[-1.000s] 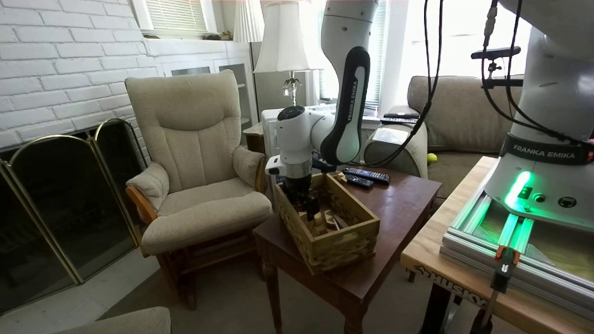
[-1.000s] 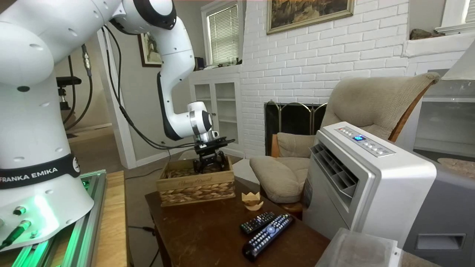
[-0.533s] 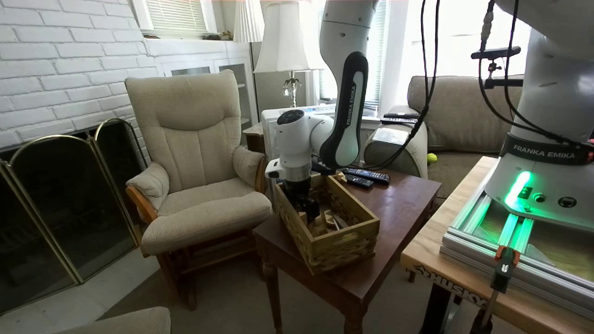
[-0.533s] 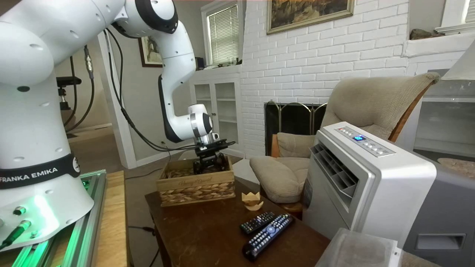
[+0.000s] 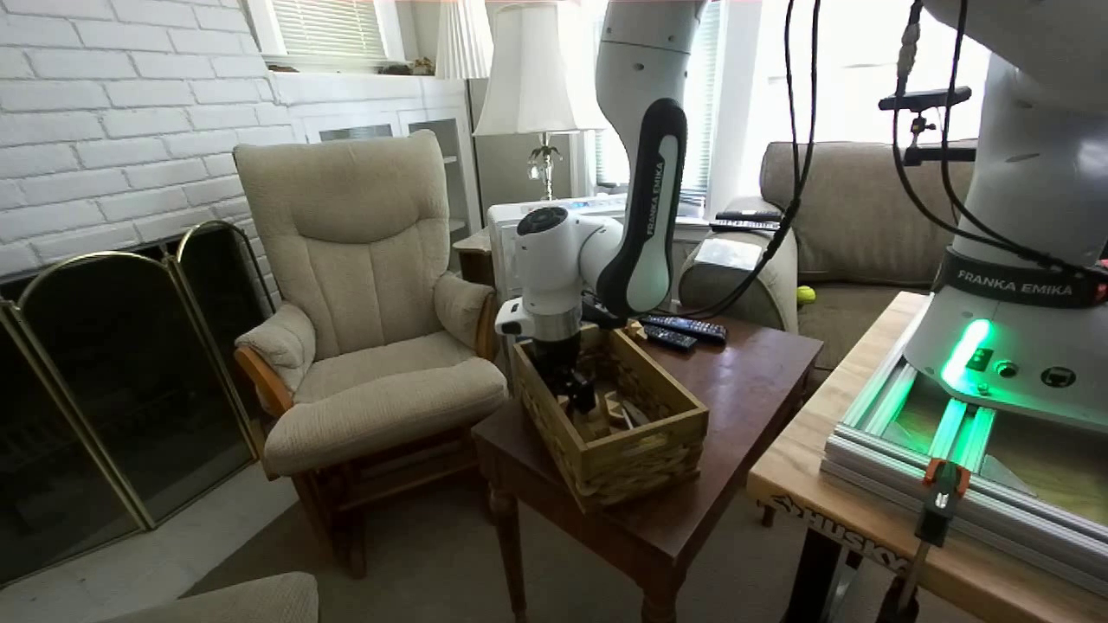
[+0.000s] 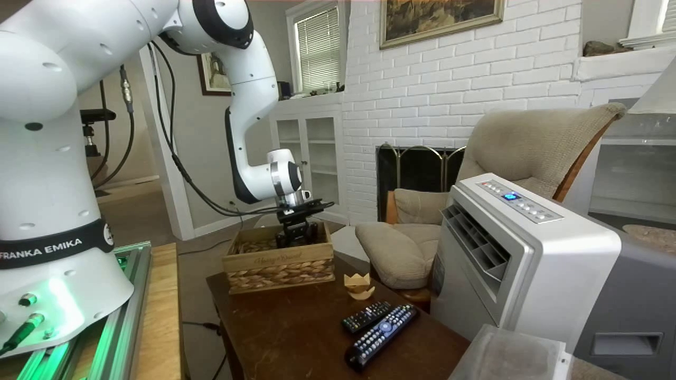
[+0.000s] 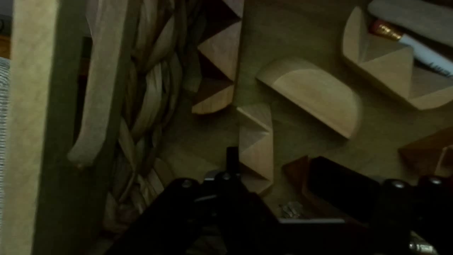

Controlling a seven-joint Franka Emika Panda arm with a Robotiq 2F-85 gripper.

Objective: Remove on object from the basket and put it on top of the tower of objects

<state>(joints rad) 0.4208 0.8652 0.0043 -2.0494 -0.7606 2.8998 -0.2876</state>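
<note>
The brown woven basket [image 5: 640, 472] stands on the dark table, and it also shows in an exterior view [image 6: 280, 272]. My gripper [image 5: 576, 394] is down inside it, seen in both exterior views [image 6: 297, 237]. In the wrist view the gripper [image 7: 274, 166] is open. A light zigzag wooden piece [image 7: 260, 148] lies between the fingers, close against the left finger and apart from the right one. A reddish wooden piece [image 7: 295, 170] is partly hidden by the right finger. The tower, a crown-shaped piece on a curved piece [image 6: 359, 285], stands on the table outside the basket.
In the basket also lie a half-round block [image 7: 315, 95], another zigzag block [image 7: 385, 71], a reddish zigzag piece [image 7: 223, 53] and a white pencil [image 7: 424, 53]. Two remotes [image 6: 381, 333] lie near the tower. A white appliance [image 6: 528, 237] and an armchair [image 5: 381, 389] flank the table [image 6: 296, 327].
My arm has lowered slightly, and the gripper sits a little deeper in the basket. The basket, tower and remotes have not moved.
</note>
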